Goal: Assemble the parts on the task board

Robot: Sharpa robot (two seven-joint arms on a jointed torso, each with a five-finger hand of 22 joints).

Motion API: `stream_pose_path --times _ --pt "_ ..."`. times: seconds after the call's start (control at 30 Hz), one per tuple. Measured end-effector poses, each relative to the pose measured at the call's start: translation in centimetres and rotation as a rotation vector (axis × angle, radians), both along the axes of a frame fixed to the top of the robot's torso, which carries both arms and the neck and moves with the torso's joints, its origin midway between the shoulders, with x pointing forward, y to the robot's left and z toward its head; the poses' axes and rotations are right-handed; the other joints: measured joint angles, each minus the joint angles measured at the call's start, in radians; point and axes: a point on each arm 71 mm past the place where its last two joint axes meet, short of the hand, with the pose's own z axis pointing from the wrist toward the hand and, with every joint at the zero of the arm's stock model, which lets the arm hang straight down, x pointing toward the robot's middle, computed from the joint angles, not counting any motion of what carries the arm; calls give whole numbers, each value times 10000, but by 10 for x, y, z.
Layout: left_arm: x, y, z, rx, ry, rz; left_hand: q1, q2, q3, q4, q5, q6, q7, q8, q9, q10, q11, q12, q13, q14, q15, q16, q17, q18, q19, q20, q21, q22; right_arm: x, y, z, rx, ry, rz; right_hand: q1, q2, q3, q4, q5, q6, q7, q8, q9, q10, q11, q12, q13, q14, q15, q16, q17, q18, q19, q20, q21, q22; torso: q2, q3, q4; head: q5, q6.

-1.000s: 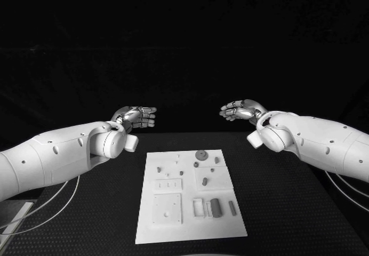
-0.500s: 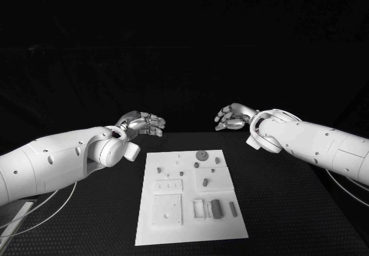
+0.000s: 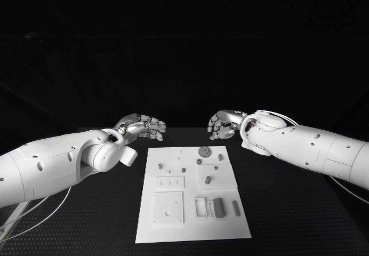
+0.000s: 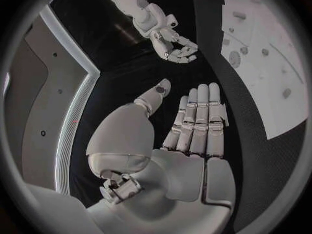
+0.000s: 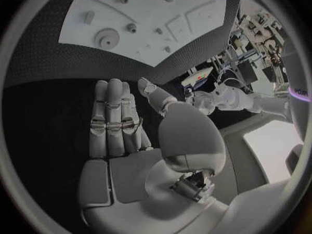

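The white task board (image 3: 173,224) lies in the middle of the black table. On it are a grey gear (image 3: 205,152) near the far edge, a short peg (image 3: 207,179) mid-board and a grey cylinder (image 3: 218,207) in a slot near the front right. My left hand (image 3: 143,127) hovers off the board's far left corner, and my right hand (image 3: 225,124) hovers just beyond its far right corner. Both hold nothing. In the wrist views the left hand (image 4: 195,127) and right hand (image 5: 117,120) have straight fingers with the thumb apart. The gear (image 5: 105,38) lies ahead of the right fingers.
Several small pegs (image 3: 161,167) stand on the board's left half, with recessed square plates (image 3: 168,207) nearer the front. The black table mat (image 3: 299,213) surrounds the board on both sides. White cables (image 3: 46,216) hang at the left edge.
Both hands have moved inward, the right one also lower, toward the board's far edge and closer to each other. The parts on the board have not moved.
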Motion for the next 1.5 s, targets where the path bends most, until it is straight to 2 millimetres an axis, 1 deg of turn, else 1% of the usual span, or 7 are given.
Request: stream_pose_path --times 0.23,0.5,0.7,0.83,1.03,1.2,1.5 --pt "0 -2 13 6 -247 -195 0 0 -28 -28 0 43 27 -47 -28 0 0 0 -1 0 -1 -41 45 -33 35 -35 -21 -13 -5 6 -9 -698 -180 168 0 0 -83 27 0 369 -153 -11 170 455 -218 -88 235 244 -203 753 468 -68 507 -329 756 -1 311 -10 83 3 130" --pt "-2 -3 18 23 -302 -330 0 0 -28 -28 0 43 27 -48 -57 0 0 -48 -2 0 -2 -49 72 -70 35 -36 -21 -14 -10 17 -20 -1309 -216 314 -6 6 -83 26 0 436 -155 -186 240 524 -217 -313 332 247 -204 986 588 54 508 -331 1135 -4 644 -8 153 14 245" --pt "-3 -4 18 33 -287 -400 0 0 -54 -2 0 43 27 -85 -93 0 0 -117 -11 -1 -2 -123 117 -72 35 -36 -68 -39 -13 17 -28 -1711 -184 298 -54 53 -82 26 0 65 61 -606 39 -304 108 -1007 -20 587 105 1308 690 -74 703 -489 1523 -4 873 -6 194 38 284" --pt "-2 -4 18 51 -273 -408 -39 39 -54 -2 0 43 27 -88 -104 0 0 -117 -12 -1 -2 -123 131 -79 55 -55 -68 -40 -15 18 -30 -1800 -263 295 -65 42 -82 26 0 34 58 -722 -68 415 -44 -644 114 778 -70 1632 843 -92 887 -600 1861 -4 1011 -7 199 48 312" --pt "-1 -5 17 70 -258 -438 -39 39 -54 -1 0 43 27 -88 -117 0 0 -158 -12 -1 -2 -161 149 -143 71 -73 -68 -40 -19 23 -30 -1749 -422 439 -106 -238 -391 3 0 203 -433 -798 -157 2239 -682 2042 2761 994 -582 3485 2097 11 1150 -871 2793 -4 1184 -12 187 50 349" --pt "1 -6 17 84 -235 -469 -78 78 -105 -5 0 42 27 -88 -132 -1 0 -164 -12 -28 25 -161 176 -146 71 -72 -105 -51 -22 26 -30 -1699 -515 525 -139 -205 -402 55 0 280 -416 -1019 -230 -289 -629 7533 8627 310 -585 5408 3557 -37 800 -1061 4236 -4 1300 -25 172 42 388" --pt "0 -6 16 90 -191 -515 -79 78 -105 -5 0 42 27 -88 -153 -1 0 -202 -21 7 59 -200 202 -179 31 -111 -105 -61 -23 30 -31 -1731 -534 625 -349 -205 -216 52 0 357 -361 -1072 -206 -684 -600 8522 9424 656 -483 5892 4092 -105 713 -1114 4846 -4 1409 -43 159 61 438"
